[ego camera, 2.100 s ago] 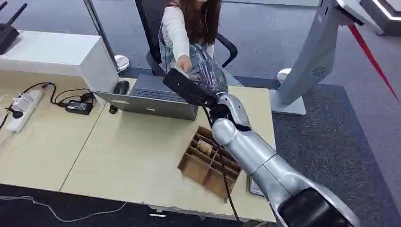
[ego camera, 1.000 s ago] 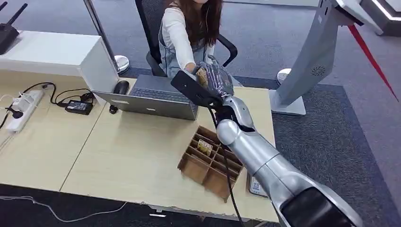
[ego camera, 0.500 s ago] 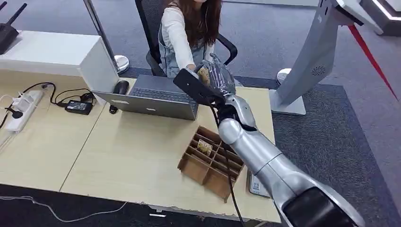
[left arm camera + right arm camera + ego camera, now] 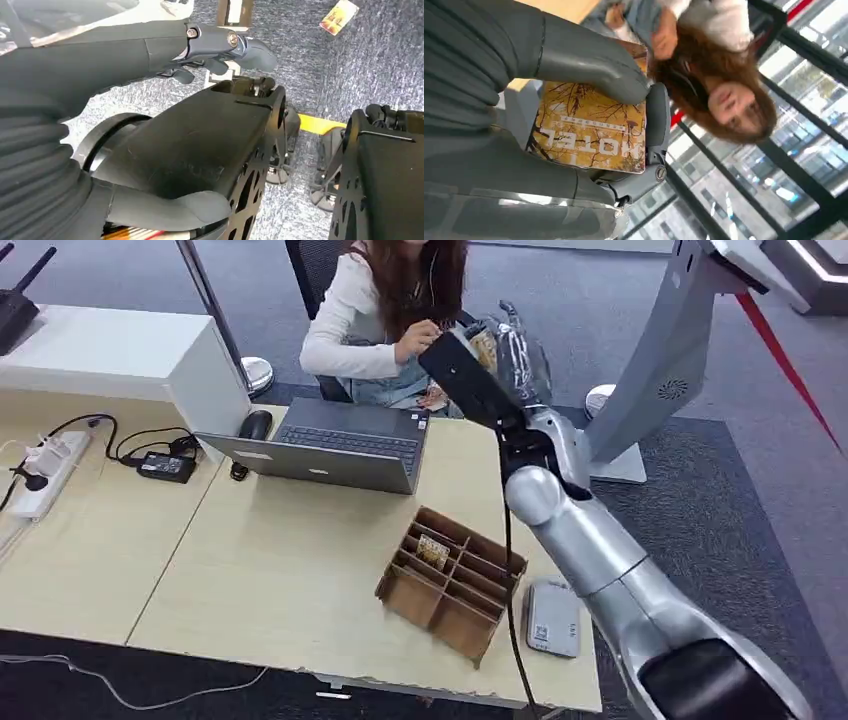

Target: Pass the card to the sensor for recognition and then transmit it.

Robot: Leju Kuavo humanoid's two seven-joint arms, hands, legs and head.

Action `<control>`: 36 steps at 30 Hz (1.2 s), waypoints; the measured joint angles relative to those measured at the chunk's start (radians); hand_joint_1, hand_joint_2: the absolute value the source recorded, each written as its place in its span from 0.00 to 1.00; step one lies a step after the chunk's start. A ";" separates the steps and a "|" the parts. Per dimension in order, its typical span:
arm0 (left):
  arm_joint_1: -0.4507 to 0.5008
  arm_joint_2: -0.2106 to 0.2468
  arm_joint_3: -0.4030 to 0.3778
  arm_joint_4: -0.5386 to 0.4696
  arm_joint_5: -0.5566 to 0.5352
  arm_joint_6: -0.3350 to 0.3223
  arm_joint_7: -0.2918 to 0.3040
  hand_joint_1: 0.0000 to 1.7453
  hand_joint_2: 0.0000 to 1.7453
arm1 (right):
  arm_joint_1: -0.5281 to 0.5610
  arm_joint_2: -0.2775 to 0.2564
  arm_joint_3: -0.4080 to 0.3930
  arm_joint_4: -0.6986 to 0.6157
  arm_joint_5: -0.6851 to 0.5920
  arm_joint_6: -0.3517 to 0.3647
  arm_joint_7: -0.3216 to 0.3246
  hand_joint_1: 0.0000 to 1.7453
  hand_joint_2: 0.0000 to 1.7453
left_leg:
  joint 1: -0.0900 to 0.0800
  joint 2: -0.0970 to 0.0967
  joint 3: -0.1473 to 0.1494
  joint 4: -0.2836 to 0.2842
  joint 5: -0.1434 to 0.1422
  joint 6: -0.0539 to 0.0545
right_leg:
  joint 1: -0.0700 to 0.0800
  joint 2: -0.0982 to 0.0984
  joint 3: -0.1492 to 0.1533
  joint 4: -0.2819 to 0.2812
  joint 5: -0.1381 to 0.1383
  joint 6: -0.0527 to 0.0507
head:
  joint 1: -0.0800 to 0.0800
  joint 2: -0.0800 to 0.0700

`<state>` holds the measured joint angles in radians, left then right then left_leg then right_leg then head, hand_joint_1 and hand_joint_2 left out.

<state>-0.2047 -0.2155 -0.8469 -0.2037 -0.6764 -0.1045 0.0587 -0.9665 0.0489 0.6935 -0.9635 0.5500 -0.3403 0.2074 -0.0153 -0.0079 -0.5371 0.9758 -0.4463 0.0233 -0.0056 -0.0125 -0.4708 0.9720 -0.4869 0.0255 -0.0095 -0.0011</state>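
Since the earlier frame the right hand (image 4: 500,345) has swung up and rightward, away from the seated person (image 4: 385,310), whose arm has drawn back. It grips the yellow printed hotel card (image 4: 591,125) between thumb and fingers. The left hand (image 4: 150,65) hangs over carpet; whether it is closed cannot be told. Judged next: lower the card flat onto the grey flat card sensor (image 4: 553,618) on the table (image 4: 250,560), keeping the grip firm

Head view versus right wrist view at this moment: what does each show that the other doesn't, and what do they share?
Head view alone: the laptop, the wooden divider box and the flat grey reader on the desk. Right wrist view alone: the card's face, printed HOTEL over bare branches. Both: the right hand gripping the card, and the seated person beyond it.
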 joint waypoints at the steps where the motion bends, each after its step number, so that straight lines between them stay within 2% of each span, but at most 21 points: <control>1: 0.001 0.000 0.001 0.000 0.002 0.002 0.000 0.00 1.00 | 0.002 -0.015 -0.007 -0.025 0.021 0.002 0.017 1.00 1.00 | 0.000 0.000 0.000 0.000 0.000 0.000 | 0.000 0.000 0.000 0.000 0.000 0.000 | 0.000 0.000; 6: 0.006 0.000 0.010 0.000 0.004 0.015 0.000 0.00 1.00 | 0.024 -0.109 -0.032 -0.147 0.120 0.018 0.046 1.00 1.00 | 0.000 0.000 0.000 0.000 0.000 0.000 | 0.000 0.000 0.000 0.000 0.000 0.000 | 0.000 0.000; 12: 0.011 0.001 0.026 0.000 0.031 0.025 0.011 0.00 1.00 | 0.085 -0.214 -0.054 -0.295 0.269 0.103 0.137 1.00 1.00 | 0.000 0.002 0.000 0.000 0.000 0.000 | 0.000 0.001 0.000 -0.001 0.000 0.000 | 0.000 0.000; 17: 0.015 0.001 0.040 0.000 0.050 0.033 0.024 0.00 1.00 | 0.173 -0.282 -0.064 -0.384 0.372 0.110 0.187 1.00 1.00 | 0.000 0.002 0.001 0.000 0.000 0.000 | 0.000 0.001 0.000 0.000 0.000 0.000 | 0.000 0.000; 21: 0.018 0.001 0.052 0.000 0.059 0.037 0.033 0.00 1.00 | 0.247 -0.332 -0.085 -0.440 0.388 0.109 0.196 1.00 1.00 | 0.001 0.002 0.001 0.000 0.000 0.000 | 0.001 0.001 0.000 -0.001 0.000 0.000 | 0.000 0.000; 25: 0.021 0.001 0.062 -0.004 0.061 0.046 0.053 0.00 1.00 | 0.300 -0.382 -0.122 -0.448 0.381 0.058 0.145 1.00 1.00 | 0.001 0.002 0.000 0.000 0.000 0.000 | 0.001 0.001 0.000 -0.001 0.000 0.000 | 0.000 0.000; 29: 0.024 0.001 0.072 -0.009 0.063 0.052 0.071 0.00 1.00 | 0.316 -0.405 -0.151 -0.422 0.405 -0.002 0.135 1.00 1.00 | 0.001 0.003 0.000 0.000 0.000 0.000 | 0.001 0.002 0.000 -0.001 0.001 -0.001 | 0.000 0.000; 36: 0.025 0.001 0.081 -0.011 0.078 0.055 0.087 0.00 1.00 | 0.335 -0.420 -0.176 -0.388 0.415 -0.003 0.184 1.00 1.00 | 0.001 0.003 0.000 0.000 0.000 0.000 | 0.002 0.002 0.000 -0.001 0.001 -0.001 | 0.000 0.000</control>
<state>-0.1798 -0.2144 -0.7656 -0.2147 -0.5982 -0.0496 0.1453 -0.6318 -0.3708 0.5177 -1.3520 0.9651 -0.3430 0.3917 -0.0141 -0.0051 -0.5367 0.9760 -0.4466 0.0232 -0.0039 -0.0109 -0.4708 0.9714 -0.4859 0.0249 -0.0095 -0.0011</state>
